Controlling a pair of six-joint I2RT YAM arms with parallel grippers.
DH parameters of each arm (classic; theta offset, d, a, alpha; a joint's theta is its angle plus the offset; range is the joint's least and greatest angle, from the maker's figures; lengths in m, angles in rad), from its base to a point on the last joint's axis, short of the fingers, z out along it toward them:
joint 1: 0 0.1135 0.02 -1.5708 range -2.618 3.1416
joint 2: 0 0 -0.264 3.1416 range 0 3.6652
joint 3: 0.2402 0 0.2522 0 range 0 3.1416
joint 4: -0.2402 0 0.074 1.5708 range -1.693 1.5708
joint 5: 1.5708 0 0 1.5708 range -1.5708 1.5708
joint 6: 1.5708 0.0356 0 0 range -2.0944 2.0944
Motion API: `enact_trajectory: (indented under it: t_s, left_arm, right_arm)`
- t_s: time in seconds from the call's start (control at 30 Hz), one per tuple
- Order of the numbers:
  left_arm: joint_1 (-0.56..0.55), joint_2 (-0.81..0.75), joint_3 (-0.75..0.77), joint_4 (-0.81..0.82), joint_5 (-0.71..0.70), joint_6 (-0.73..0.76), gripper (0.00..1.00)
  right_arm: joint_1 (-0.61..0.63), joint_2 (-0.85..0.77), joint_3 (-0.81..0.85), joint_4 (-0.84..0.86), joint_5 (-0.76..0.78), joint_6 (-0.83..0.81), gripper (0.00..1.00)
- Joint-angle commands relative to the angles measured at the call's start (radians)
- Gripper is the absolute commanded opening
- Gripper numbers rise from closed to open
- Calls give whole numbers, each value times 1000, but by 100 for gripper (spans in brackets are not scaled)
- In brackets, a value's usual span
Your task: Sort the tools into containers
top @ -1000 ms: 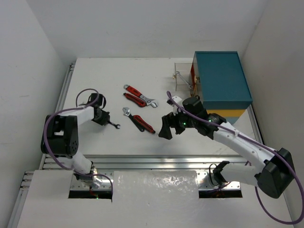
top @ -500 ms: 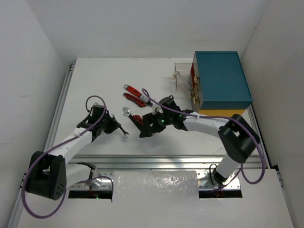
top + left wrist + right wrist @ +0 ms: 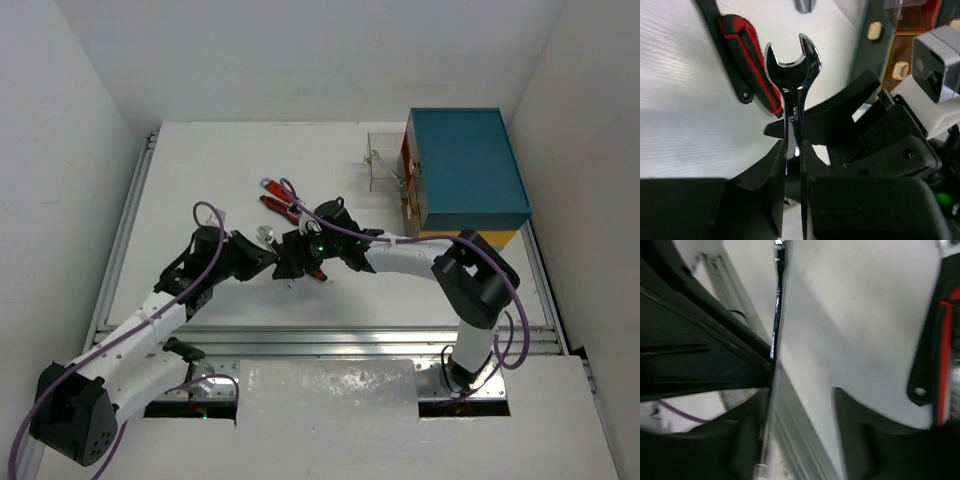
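Note:
My left gripper (image 3: 268, 258) (image 3: 792, 147) is shut on the shaft of a thin silver spanner (image 3: 792, 75), whose open-end head sticks out ahead of the fingers. My right gripper (image 3: 290, 262) (image 3: 800, 405) meets it from the other side at mid-table. Its jaws stand open around the spanner (image 3: 777, 305), which lies against one finger with a gap to the other. A black-handled adjustable wrench and a red-and-black folding knife lie on the table just beyond. Another wrench and another knife lie behind. The teal box (image 3: 465, 165) stands at the back right.
A clear drawer (image 3: 385, 170) is pulled out of the box's left side, with a silver tool in it. The table's metal rail (image 3: 330, 335) runs along the near edge. White walls close in on the left, right and back.
My left arm has carried the spanner rightward to mid-table. My right arm has swung left from near the box to meet it, and its jaws have narrowed around the spanner.

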Motion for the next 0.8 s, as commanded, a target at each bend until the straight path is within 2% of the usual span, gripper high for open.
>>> enact_trajectory:
  t_s: [0.0, 0.03, 0.1, 0.13, 0.17, 0.2, 0.23, 0.27, 0.3, 0.37, 0.4, 0.47, 0.57, 0.67, 0.77]
  left_arm:
    - [-18, -15, 6, 96, 40, -34, 0]
    - [-18, -14, 6, 102, 43, -34, 0]
    - [-19, -5, 12, 112, 40, -20, 0]
    - [-19, 0, 21, 106, 37, -7, 24]
    - [-19, 6, 68, 90, 25, 16, 43]
    - [-19, 12, 112, -4, -28, 80, 62]
    - [-19, 27, 166, -76, -74, 116, 99]
    - [-21, 32, 285, -227, -131, 145, 100]
    - [-19, 31, 342, -294, -241, 202, 100]
    - [-19, -14, 466, -391, -335, 251, 100]
    - [-18, -38, 498, -437, -386, 321, 100]
    - [-18, -103, 551, -476, -409, 445, 100]
    - [-18, -158, 556, -513, -434, 573, 100]
    - [-18, -195, 492, -505, -461, 625, 100]
    - [-19, -221, 391, -465, -480, 623, 100]
  right_arm:
    - [11, 11, 55, 107, -46, 35, 50]
    - [11, 11, 55, 113, -57, 37, 49]
    - [11, 0, 61, 104, -78, 34, 8]
    - [11, -10, 57, 90, -74, 26, 0]
    - [8, -24, 55, 46, -45, -14, 0]
    - [6, -40, 60, -2, -16, -47, 0]
    - [0, -73, 85, -55, 22, -83, 0]
    - [-21, -89, 101, -173, 102, -148, 0]
    - [-35, -104, 121, -235, 136, -184, 0]
    - [-69, -142, 196, -423, 261, -306, 0]
    - [-69, -149, 230, -486, 318, -354, 0]
    - [-176, -152, 319, -627, 453, -480, 0]
    - [-284, -106, 452, -757, 544, -620, 0]
    - [-365, -3, 651, -839, 685, -747, 0]
    - [-422, 104, 786, -884, 710, -827, 0]
